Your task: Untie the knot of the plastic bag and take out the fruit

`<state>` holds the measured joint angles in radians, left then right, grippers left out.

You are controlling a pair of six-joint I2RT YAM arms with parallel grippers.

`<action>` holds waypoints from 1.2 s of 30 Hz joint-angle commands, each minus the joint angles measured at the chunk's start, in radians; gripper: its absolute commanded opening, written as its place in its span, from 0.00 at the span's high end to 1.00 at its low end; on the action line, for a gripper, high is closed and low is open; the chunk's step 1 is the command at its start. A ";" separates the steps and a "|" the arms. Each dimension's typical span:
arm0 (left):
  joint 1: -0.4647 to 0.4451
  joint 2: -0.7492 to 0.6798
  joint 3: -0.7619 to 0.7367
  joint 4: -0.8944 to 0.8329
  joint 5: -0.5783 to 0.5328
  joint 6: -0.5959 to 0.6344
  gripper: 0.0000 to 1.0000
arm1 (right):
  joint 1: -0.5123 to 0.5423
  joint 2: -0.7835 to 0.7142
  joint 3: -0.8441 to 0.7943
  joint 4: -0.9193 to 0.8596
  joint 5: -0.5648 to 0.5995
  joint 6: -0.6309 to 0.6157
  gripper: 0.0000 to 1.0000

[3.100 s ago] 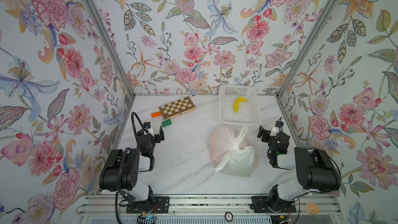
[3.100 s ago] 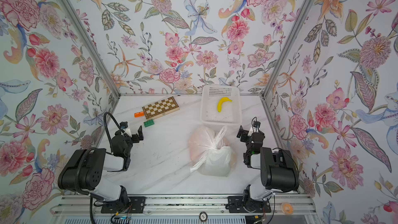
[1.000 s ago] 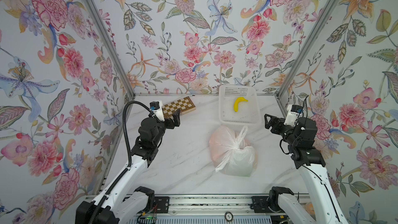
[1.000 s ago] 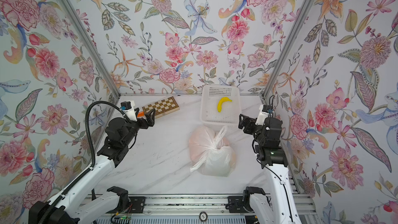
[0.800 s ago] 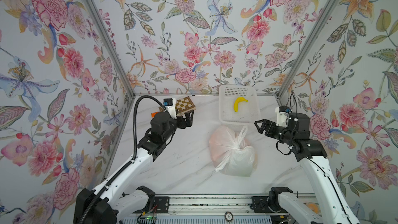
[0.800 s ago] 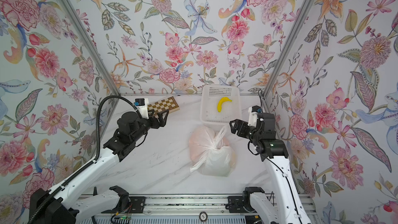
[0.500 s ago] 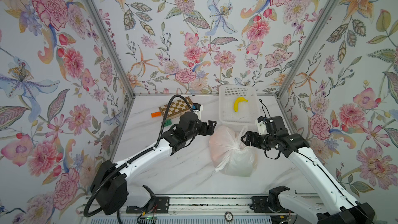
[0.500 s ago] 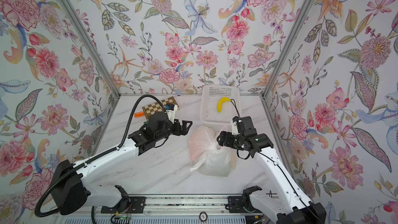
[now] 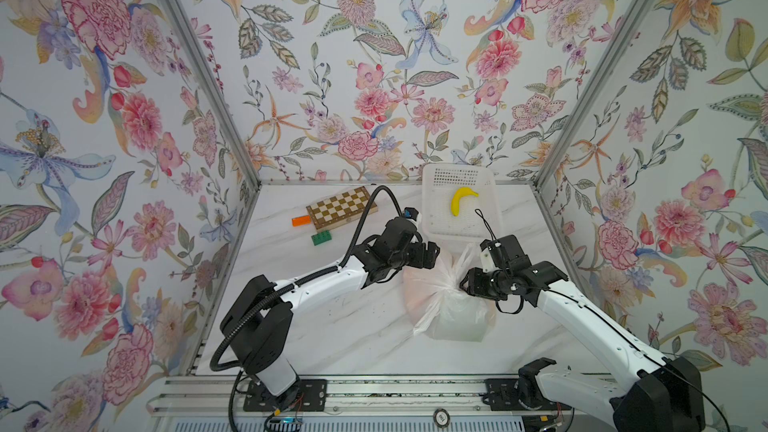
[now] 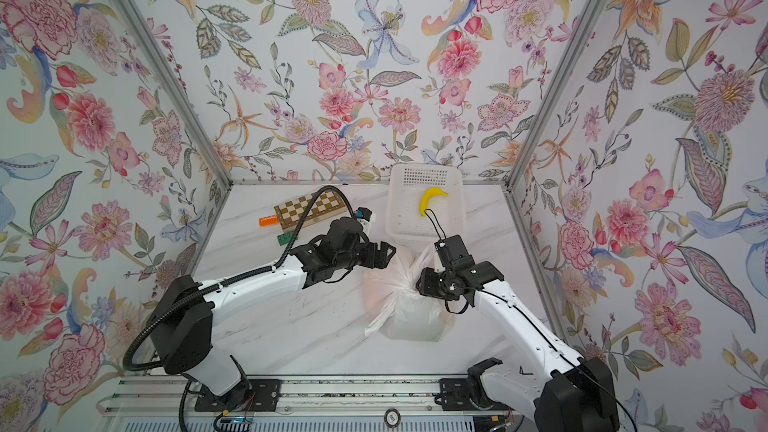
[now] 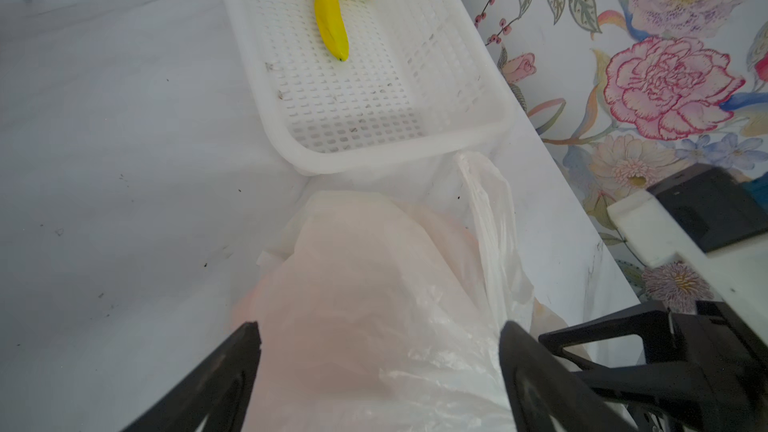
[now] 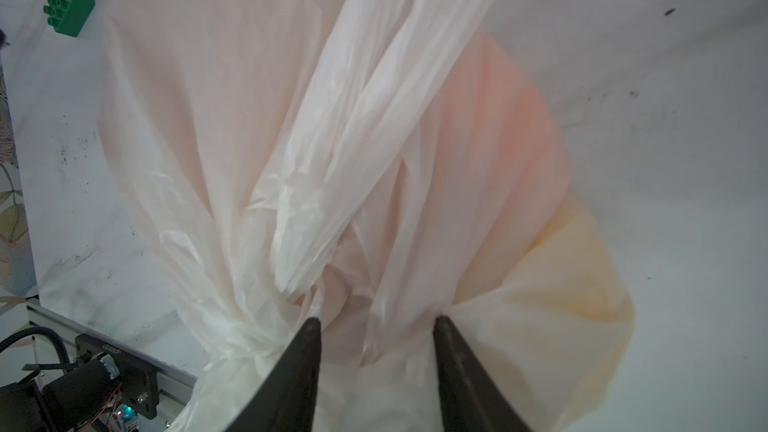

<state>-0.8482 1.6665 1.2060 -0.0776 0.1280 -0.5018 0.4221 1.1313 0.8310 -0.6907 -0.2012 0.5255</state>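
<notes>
Right wrist view: my right claw (image 12: pixel 376 320) stood half-closed astride a fold of the plastic bag (image 12: pixel 199 118) on the table (image 12: pixel 665 118); gripping or not, I couldn't tell. The knot (image 12: pixel 245 328) lay just beside one fingertip (image 12: pixel 309 328), tails (image 12: pixel 374 76) stretching away ahead.

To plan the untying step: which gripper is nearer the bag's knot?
Right. The right gripper sits at the knot; the left gripper hovers over the bag's far end.

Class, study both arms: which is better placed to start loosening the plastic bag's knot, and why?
Right, probably. The right gripper has its fingertips pressed into the plastic bag just beside the knot, while the left gripper hangs open over the bag's bulge nearer the white basket.
</notes>
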 commanded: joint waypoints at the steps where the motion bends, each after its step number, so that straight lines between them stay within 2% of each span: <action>1: -0.036 0.056 0.059 -0.056 0.037 0.037 0.13 | 0.024 0.013 -0.033 0.048 -0.010 0.026 0.60; 3: -0.056 0.087 0.076 -0.069 0.025 0.030 0.17 | 0.033 0.012 -0.053 0.065 -0.004 0.044 0.62; 9: -0.102 0.147 0.109 -0.084 -0.018 0.026 0.26 | 0.043 -0.007 -0.103 0.119 -0.012 0.066 0.78; 15: -0.110 0.174 0.097 -0.089 -0.047 0.029 0.38 | 0.053 -0.034 -0.135 0.161 -0.005 0.073 0.86; 17: -0.109 0.174 0.090 -0.087 -0.047 0.031 0.46 | 0.056 -0.046 -0.148 0.175 0.011 0.082 0.92; 21: -0.107 0.157 0.072 -0.047 -0.024 0.027 0.72 | 0.057 -0.074 -0.163 0.178 0.051 0.085 0.99; 27: -0.090 0.133 0.077 -0.048 -0.060 0.038 1.00 | 0.056 -0.109 -0.171 0.175 0.077 0.081 1.00; 36: -0.021 0.070 0.042 -0.051 -0.084 0.066 1.00 | 0.032 -0.132 -0.171 0.163 0.116 0.080 1.00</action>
<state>-0.9100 1.7905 1.2736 -0.1337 0.0975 -0.4629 0.4683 1.0149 0.6765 -0.4961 -0.1261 0.6075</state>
